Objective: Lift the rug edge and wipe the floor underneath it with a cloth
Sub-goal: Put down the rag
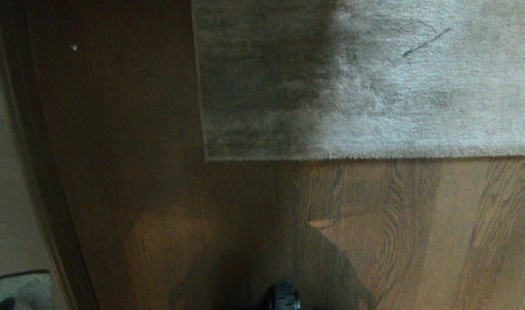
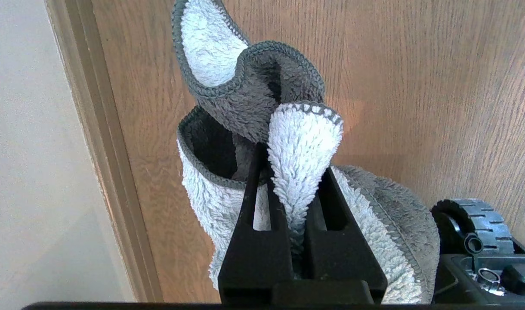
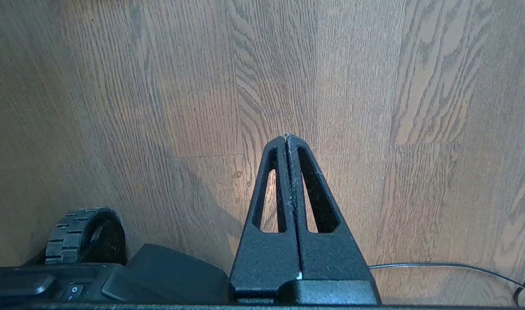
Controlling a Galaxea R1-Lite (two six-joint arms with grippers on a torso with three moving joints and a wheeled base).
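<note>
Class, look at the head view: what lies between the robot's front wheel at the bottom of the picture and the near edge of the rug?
In the head view, only bare floor lies between the wheel and the rug edge, crossed by shadow.

1. The head view is dim and warm-toned; its left half sinks into deep shade, the right side is lighter.
2. A broad shadow darkens the left part of the rug (image 1: 365, 86), fading softly into the paler right part.
3. On the floor (image 1: 460, 224) near the robot lie soft-edged, overlapping shadows, with a small bright patch between them.
4. The head view looks slightly soft and grainy, and the baseboard (image 1: 38, 172) at the left bows near the edge.
5. Both wrist views are brighter and sharper, with wood grain crisp.
6. In the left wrist view the cloth (image 2: 303, 142) is evenly lit, its pile clear.
7. In the right wrist view the right gripper (image 3: 287, 137) casts a shadow on the planks beside it, which darken toward one side.
</note>
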